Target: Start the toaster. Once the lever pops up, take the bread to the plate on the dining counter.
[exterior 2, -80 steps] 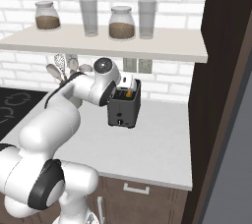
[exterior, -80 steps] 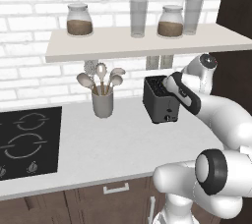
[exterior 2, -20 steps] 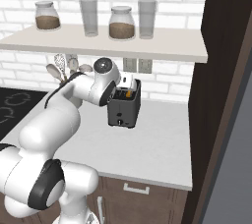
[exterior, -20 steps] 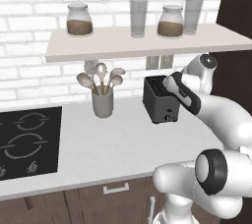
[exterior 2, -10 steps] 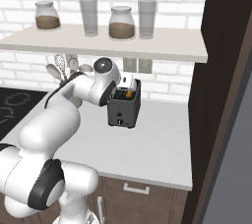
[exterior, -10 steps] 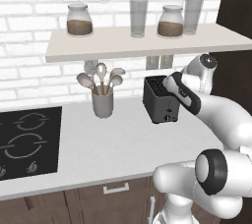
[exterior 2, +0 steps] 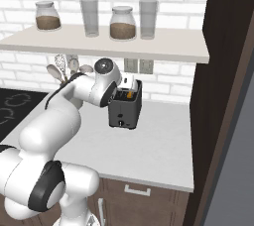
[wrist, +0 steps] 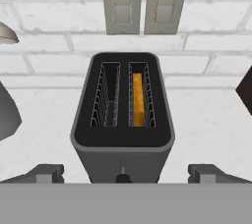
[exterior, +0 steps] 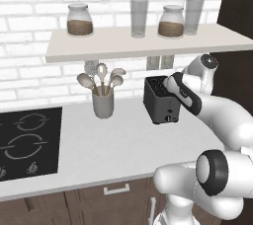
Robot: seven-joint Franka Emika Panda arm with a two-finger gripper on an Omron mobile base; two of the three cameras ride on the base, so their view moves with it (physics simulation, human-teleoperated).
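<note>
The dark toaster (exterior: 160, 100) stands on the worktop by the brick wall, also seen in the right base view (exterior 2: 126, 108). From above, the hand view shows the toaster (wrist: 123, 134) with two slots. The bread (wrist: 138, 99) sits deep in the right slot, glowing orange, and its top edge (exterior 2: 130, 94) is below the rim. My gripper (wrist: 123, 175) hovers just above the toaster's front end, open, with its fingertips (wrist: 47, 173) spread wider than the toaster and nothing between them. The plate and the dining counter are out of view.
A grey utensil cup (exterior: 103, 103) stands left of the toaster, and a black hob (exterior: 24, 140) lies further left. A shelf (exterior: 148, 41) with jars and glasses hangs low overhead. A dark tall cabinet (exterior 2: 223, 96) closes the right side. Two wall switches (wrist: 140, 2) sit behind the toaster.
</note>
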